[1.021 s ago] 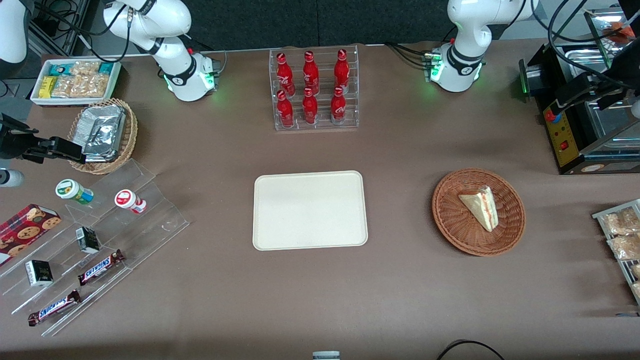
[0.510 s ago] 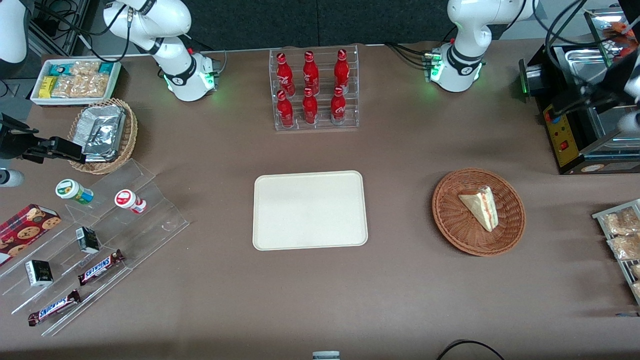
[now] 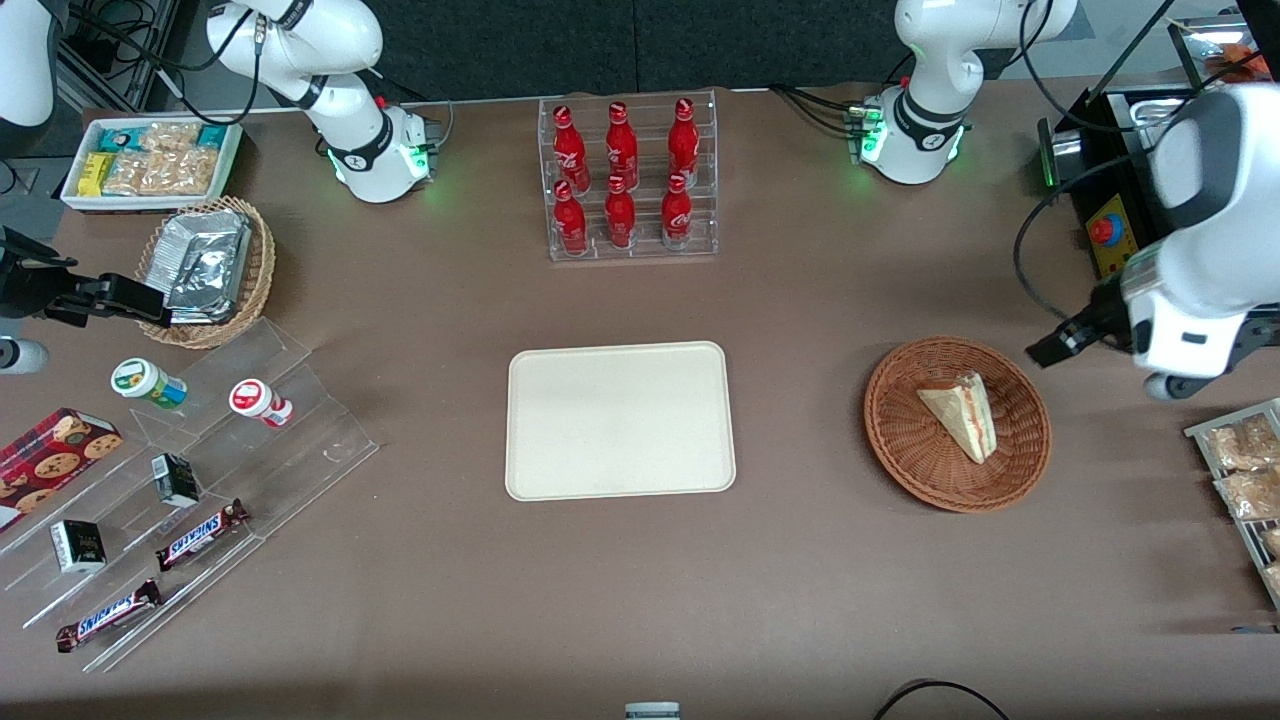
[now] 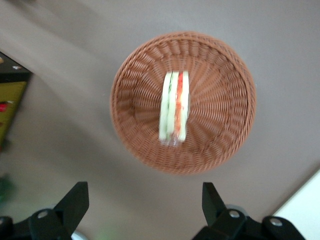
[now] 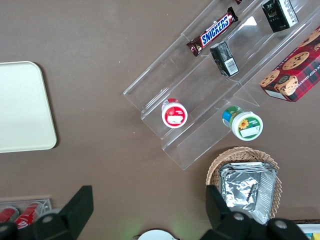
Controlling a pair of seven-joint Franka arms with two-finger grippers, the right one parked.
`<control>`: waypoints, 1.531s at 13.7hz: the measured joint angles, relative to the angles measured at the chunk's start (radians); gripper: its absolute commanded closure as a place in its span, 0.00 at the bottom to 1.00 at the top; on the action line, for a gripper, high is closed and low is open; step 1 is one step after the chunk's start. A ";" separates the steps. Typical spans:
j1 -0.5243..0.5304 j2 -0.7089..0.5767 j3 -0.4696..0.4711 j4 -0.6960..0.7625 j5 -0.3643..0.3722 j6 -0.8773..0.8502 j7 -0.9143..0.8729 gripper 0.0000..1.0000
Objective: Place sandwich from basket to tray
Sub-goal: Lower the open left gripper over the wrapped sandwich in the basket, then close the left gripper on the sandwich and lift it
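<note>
End effector (image 4: 145, 207) above worktop (image 3: 800, 580), fingers spread wide, just beside basket (image 3: 1020, 470), toward working arm's end. Sandwich (image 3: 962, 414) in basket. Tray (image 3: 620, 420) well apart, toward parked arm.

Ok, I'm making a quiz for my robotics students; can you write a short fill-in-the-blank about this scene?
1. The sandwich lies in the ____.
2. The tray holds ____ sandwiches.
3. The fingers of the gripper, up above the table beside the basket, are ____.
4. The rack holds ____ red bottles.

Missing words: basket; no; open; six
</note>
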 measured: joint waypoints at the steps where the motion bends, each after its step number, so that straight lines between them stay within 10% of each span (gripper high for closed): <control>1: 0.000 -0.001 0.000 -0.067 0.000 0.088 -0.034 0.00; 10: -0.002 0.018 -0.002 -0.413 0.000 0.636 -0.108 0.00; 21: -0.041 0.111 -0.004 -0.433 0.000 0.752 -0.115 0.01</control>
